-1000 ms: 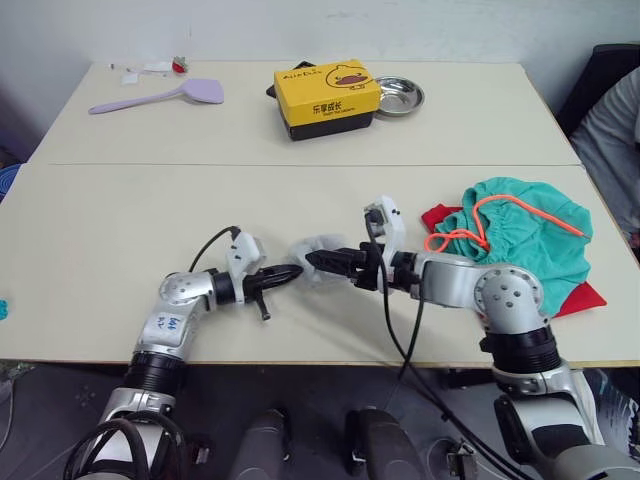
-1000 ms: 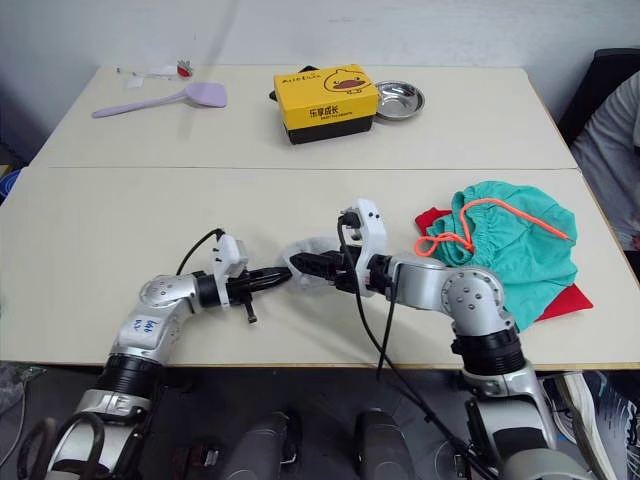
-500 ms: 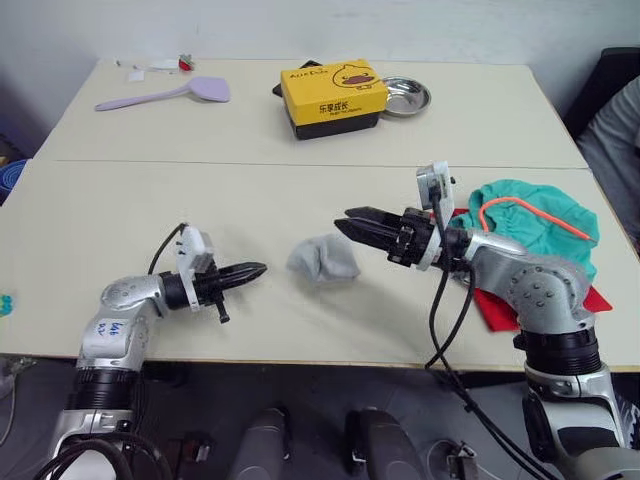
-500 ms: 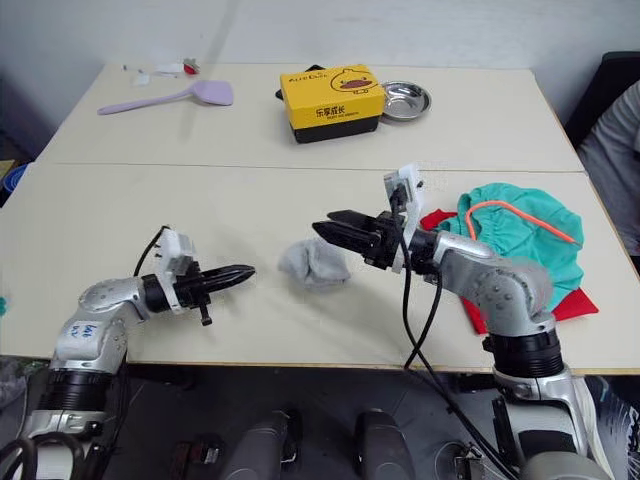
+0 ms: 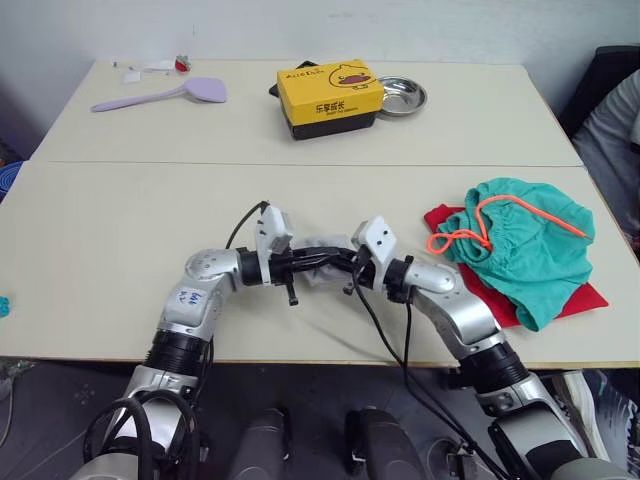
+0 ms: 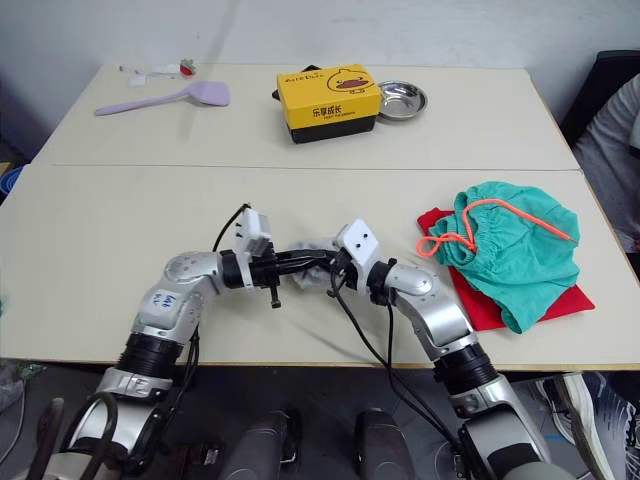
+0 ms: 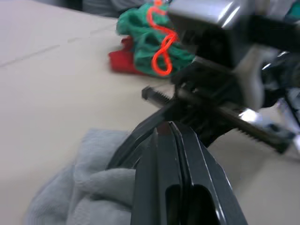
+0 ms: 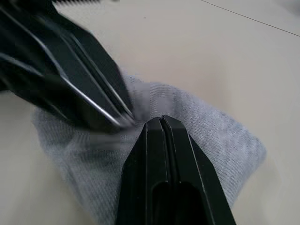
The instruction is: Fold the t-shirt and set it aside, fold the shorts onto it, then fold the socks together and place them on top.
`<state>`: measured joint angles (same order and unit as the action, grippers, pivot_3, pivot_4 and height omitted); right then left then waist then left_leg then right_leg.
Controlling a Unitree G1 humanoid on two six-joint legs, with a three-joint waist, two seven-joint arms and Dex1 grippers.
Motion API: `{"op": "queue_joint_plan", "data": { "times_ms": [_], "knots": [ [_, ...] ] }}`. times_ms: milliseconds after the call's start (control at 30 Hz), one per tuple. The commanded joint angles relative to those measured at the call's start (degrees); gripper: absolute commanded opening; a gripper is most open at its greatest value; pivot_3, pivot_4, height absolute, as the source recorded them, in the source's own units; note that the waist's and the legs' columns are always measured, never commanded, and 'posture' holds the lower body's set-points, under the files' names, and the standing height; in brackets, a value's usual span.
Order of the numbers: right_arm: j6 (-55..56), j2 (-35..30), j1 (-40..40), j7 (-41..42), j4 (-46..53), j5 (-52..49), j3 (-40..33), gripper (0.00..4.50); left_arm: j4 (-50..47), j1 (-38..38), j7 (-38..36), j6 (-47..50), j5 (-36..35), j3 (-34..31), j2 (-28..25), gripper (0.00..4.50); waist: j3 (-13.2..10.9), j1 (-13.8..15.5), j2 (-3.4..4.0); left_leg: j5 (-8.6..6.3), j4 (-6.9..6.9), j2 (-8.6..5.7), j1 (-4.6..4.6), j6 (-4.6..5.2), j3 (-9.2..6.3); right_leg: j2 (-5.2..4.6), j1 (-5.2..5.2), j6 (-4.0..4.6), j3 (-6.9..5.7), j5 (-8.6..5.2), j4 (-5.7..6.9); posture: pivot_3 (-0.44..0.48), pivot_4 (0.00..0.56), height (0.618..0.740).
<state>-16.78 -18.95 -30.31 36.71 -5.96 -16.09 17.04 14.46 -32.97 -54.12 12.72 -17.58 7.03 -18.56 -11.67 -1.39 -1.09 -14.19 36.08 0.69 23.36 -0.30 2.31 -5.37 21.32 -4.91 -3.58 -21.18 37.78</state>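
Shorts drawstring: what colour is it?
Orange. The drawstring loops across the teal shorts; it shows best in the left eye view.

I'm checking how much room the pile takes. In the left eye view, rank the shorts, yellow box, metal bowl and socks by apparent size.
1. shorts
2. yellow box, farther away
3. socks, partly hidden by the grippers, so unsure against the bowl
4. metal bowl
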Motion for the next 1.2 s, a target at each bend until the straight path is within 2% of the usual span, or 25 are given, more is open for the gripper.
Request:
{"op": "queue_joint_plan", "data": {
  "times_ms": [33,200,400,500,633,767,900,1067,1200],
  "knots": [
    [-0.4,1.0,0.8,0.7,1.8,1.3,-0.2,0.02,4.4,-0.8,3.9,-4.2,3.4,-0.4,1.1,0.0,0.0,0.0,-0.01,-0.01,0.0,0.0,0.0,0.01,0.0,-0.01,-0.01,0.0,0.0,0.0,-0.01,0.0,0.15,0.74],
    [-2.8,1.3,2.0,0.7,4.4,0.9,-1.7,0.02,6.0,1.5,4.2,-4.9,5.1,0.7,0.9,0.0,0.0,0.0,-0.01,-0.02,-0.04,0.0,-0.07,0.03,-0.01,-0.02,-0.08,0.0,-0.01,0.0,-0.02,0.0,0.15,0.74],
    [-10.9,2.9,3.0,0.8,7.3,-7.3,-9.7,0.02,7.0,4.4,5.5,-4.1,5.4,-0.2,0.3,0.0,0.0,0.0,-0.02,-0.02,-0.02,0.0,-0.11,0.03,-0.04,-0.02,-0.17,0.0,-0.03,0.0,-0.02,0.0,0.15,0.74],
    [-12.5,2.7,3.3,-0.1,7.1,-8.2,-12.0,0.02,6.8,5.7,5.5,-4.1,6.5,0.4,-0.3,0.0,0.0,0.0,-0.02,-0.04,0.0,0.0,-0.16,0.06,-0.1,-0.03,-0.27,0.0,-0.07,0.0,-0.05,0.0,0.15,0.74],
    [-10.0,2.2,2.5,-2.1,3.2,-4.2,-12.5,0.02,6.5,6.7,5.9,-3.8,6.4,0.1,-0.8,0.0,0.1,-0.1,-0.01,-0.11,-0.02,0.0,-0.33,0.09,-0.11,-0.03,-0.43,0.0,-0.07,0.0,-0.1,0.0,0.15,0.74],
    [-6.1,5.0,0.3,-1.2,2.9,-7.2,-16.0,0.02,4.8,7.2,5.2,-5.2,5.4,-1.1,-1.6,0.0,0.1,-0.2,-0.01,-0.11,-0.03,0.0,-0.35,0.09,-0.09,-0.03,-0.43,0.0,-0.07,0.0,-0.09,0.0,0.15,0.74],
    [-4.9,6.1,0.4,2.4,5.9,-8.4,-14.7,0.02,0.0,5.8,2.9,-2.8,2.5,-2.6,-3.0,0.0,0.1,-0.2,-0.01,-0.11,-0.05,0.02,-0.34,0.08,-0.1,0.0,-0.39,0.0,-0.07,0.0,-0.06,0.0,0.15,0.74],
    [-3.7,6.8,1.6,2.5,5.5,-5.2,-11.6,0.02,-4.3,2.7,1.0,2.1,-0.7,-3.7,-4.0,0.0,0.1,0.0,-0.01,-0.11,-0.01,-0.01,-0.18,0.08,-0.1,-0.03,-0.29,0.0,-0.06,0.0,-0.06,0.0,0.15,0.74],
    [-2.4,6.9,2.0,-0.1,0.9,-0.1,-9.1,0.02,-2.8,2.5,0.9,0.9,1.8,-1.2,-3.0,0.0,0.1,0.0,-0.01,-0.11,0.0,-0.04,-0.17,0.08,-0.09,-0.05,-0.28,0.0,-0.06,0.0,-0.06,0.0,0.15,0.74]
  ]
}}
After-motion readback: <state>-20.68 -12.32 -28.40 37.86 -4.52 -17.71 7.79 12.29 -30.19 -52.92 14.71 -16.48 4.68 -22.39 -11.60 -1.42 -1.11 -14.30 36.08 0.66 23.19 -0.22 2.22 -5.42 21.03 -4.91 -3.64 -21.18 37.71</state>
